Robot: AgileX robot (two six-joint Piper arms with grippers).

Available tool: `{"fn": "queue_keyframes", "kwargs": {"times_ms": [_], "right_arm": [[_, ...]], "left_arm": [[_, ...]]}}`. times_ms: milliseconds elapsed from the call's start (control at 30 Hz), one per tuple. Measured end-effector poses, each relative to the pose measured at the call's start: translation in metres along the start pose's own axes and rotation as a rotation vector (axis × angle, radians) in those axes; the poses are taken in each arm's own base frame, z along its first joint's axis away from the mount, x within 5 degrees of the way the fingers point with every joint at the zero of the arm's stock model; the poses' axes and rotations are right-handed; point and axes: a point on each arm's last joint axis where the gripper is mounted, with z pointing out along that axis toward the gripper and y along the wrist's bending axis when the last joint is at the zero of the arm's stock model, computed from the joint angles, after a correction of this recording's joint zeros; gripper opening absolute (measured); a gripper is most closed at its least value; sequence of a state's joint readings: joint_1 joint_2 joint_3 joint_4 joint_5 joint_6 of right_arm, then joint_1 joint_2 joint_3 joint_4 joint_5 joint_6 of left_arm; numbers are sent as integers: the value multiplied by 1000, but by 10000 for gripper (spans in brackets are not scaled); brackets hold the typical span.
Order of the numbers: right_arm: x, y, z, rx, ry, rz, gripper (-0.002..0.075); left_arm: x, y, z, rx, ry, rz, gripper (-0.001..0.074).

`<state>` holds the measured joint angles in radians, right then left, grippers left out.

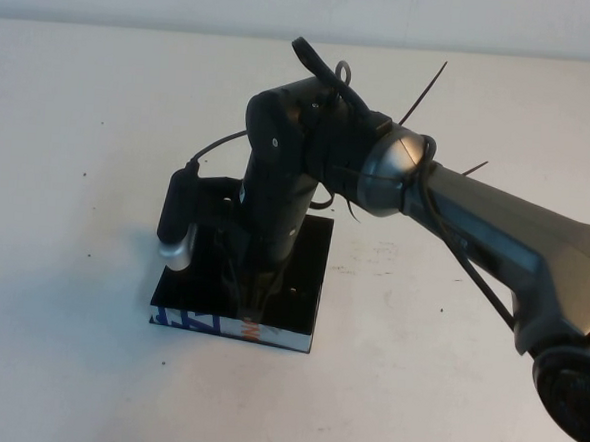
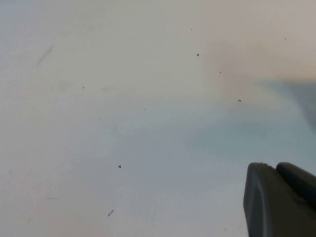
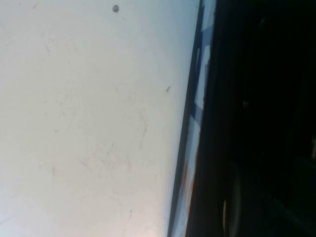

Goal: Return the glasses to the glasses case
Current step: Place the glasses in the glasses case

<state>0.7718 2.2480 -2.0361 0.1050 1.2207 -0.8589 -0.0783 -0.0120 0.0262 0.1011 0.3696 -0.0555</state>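
Note:
The glasses case (image 1: 306, 282) is a black box lying flat in the middle of the table, with its white side with blue and orange print (image 1: 219, 325) facing me. My right gripper (image 1: 253, 304) points straight down into the case near its front edge. The right wrist view shows the case's printed side (image 3: 195, 123) and its dark inside (image 3: 256, 123). The glasses are hidden; a faint pale curve in the dark lining cannot be identified. My left gripper (image 2: 276, 197) shows only in the left wrist view, shut and empty above bare table.
The white table (image 1: 101, 119) surrounds the case on all sides. My right arm (image 1: 495, 233) reaches in from the right, with loose cables above its wrist. The left arm is out of the high view.

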Motion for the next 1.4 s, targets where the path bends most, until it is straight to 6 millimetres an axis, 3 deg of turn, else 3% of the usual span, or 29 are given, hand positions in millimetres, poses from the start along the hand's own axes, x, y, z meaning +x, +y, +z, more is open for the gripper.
{"fn": "queue_keyframes", "kwargs": {"times_ms": [567,800,1400], "right_arm": [[0,-1,0,11,-1,1,83],[0,-1,0,12,0,0,8],[0,0,0,-1,1,7,-1]], "left_arm": [[0,0,0,-2,0,-1,-1],[0,0,0,-2,0,-1,-1],[0,0,0,-2,0,-1,-1]]}}
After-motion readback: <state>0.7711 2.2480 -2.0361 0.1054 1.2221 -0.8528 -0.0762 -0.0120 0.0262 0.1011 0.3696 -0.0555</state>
